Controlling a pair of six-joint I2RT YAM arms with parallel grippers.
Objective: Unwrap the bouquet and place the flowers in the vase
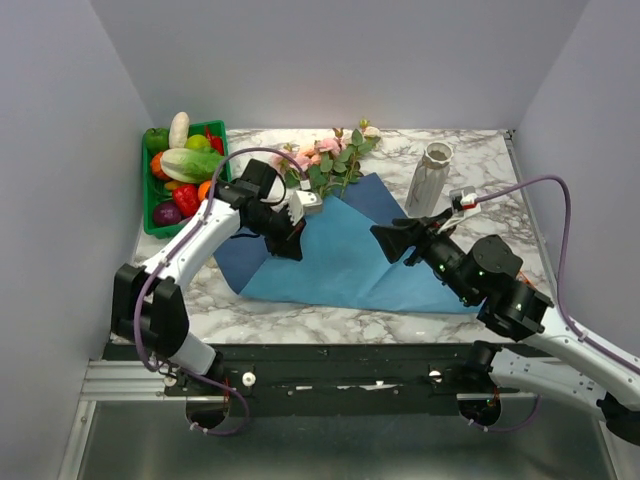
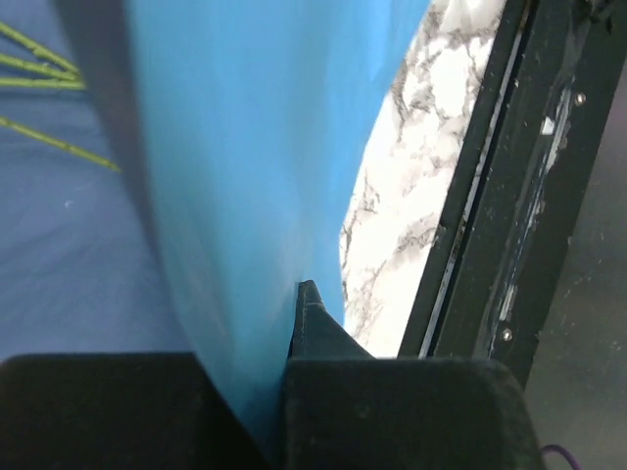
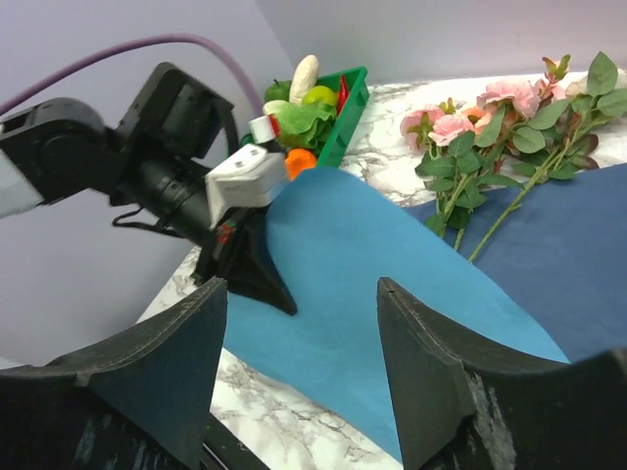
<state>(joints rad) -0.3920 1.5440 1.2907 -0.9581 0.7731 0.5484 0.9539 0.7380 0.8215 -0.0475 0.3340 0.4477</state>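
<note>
The left gripper (image 1: 291,240) is shut on the near left edge of the blue paper sheet (image 1: 345,262), which is pinched between its fingers and lifted into a fold there. The right gripper (image 1: 393,241) is held wide apart above the right half of the sheet, with nothing between its fingers (image 3: 431,362) and nothing touched. One sheet is seen, spread open across the middle of the desk (image 1: 480,165). One bunch of flowers (image 1: 332,160) is laid at the sheet's far edge, the blooms on the marble and the thin green stems (image 2: 39,61) resting on the paper; at least three pink blooms are counted in the right wrist view. One vase (image 1: 430,178) is stood upright to the right of the flowers, just beyond the sheet's far right corner. One green tray (image 1: 152,218) filled with vegetables (image 1: 185,165) is set at the far left, just behind the left arm.
</note>
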